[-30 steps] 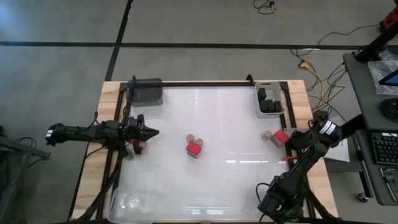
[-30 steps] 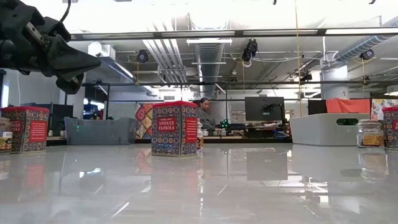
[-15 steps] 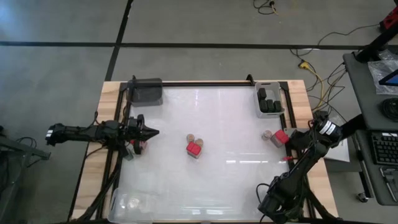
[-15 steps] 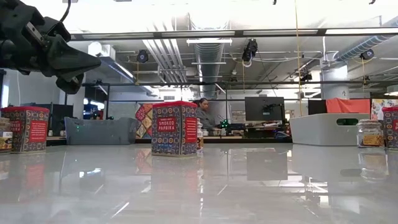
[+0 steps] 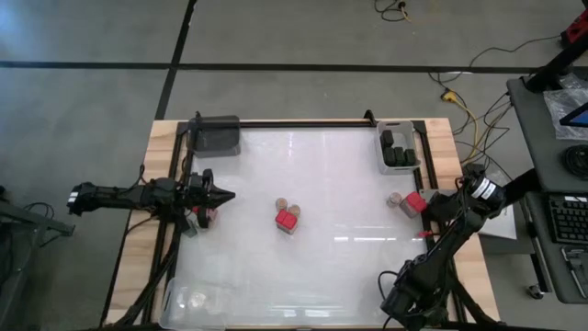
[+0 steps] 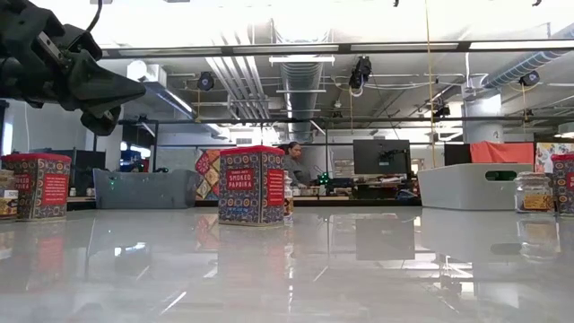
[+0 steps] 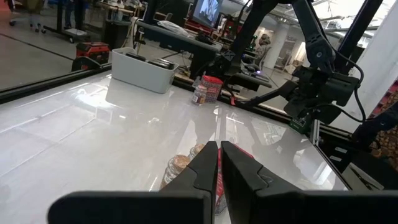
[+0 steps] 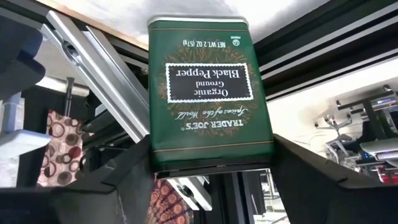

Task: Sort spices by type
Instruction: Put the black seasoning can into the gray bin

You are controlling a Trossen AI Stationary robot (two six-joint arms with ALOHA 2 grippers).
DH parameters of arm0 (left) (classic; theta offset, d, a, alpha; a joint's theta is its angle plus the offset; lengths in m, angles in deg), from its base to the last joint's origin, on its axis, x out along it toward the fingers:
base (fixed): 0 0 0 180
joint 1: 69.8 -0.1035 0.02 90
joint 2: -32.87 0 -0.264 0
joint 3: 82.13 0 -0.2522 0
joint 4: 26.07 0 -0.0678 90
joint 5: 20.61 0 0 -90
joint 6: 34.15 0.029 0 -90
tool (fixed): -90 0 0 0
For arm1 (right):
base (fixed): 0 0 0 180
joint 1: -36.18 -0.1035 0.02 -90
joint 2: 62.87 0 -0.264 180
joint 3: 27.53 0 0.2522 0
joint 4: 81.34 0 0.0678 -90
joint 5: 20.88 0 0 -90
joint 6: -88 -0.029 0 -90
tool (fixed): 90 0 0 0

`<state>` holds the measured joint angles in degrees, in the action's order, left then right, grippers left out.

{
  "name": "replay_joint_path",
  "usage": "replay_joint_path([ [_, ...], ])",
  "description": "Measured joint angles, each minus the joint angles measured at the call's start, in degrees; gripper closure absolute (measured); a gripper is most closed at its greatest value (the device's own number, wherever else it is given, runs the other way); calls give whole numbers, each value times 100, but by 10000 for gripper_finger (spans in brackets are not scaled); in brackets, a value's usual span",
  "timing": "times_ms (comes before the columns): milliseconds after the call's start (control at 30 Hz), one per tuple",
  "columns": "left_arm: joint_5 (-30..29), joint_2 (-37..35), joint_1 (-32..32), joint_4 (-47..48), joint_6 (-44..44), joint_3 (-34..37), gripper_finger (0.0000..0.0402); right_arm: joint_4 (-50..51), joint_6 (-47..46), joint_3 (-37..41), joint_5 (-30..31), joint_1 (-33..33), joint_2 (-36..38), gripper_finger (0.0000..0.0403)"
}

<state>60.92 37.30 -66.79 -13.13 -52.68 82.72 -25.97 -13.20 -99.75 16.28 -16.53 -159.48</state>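
right gripper (image 8: 211, 171) pinches 1 dark green black-pepper tin (image 8: 208, 93); carry it level toward 12 o'clock into the grey rectangular bin (image 5: 399, 147). left gripper (image 7: 219, 163) fingers pressed together.

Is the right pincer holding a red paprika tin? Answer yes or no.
No. In the right wrist view the right pincer grips a green tin labelled Organic Ground Black Pepper.

Bare table (image 5: 340, 267) all round the central red tin (image 5: 287, 220) and two jars
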Motion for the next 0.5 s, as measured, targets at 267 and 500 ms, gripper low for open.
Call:
replay_joint_path([
  [267, 2, 0, 1, 0, 0, 0, 398, 1180, 811, -538, 327, 378, 39, 132],
  [500, 0, 0, 1, 0, 1, 0, 398, 2506, 2326, -875, 1161, 1260, 45, 131],
])
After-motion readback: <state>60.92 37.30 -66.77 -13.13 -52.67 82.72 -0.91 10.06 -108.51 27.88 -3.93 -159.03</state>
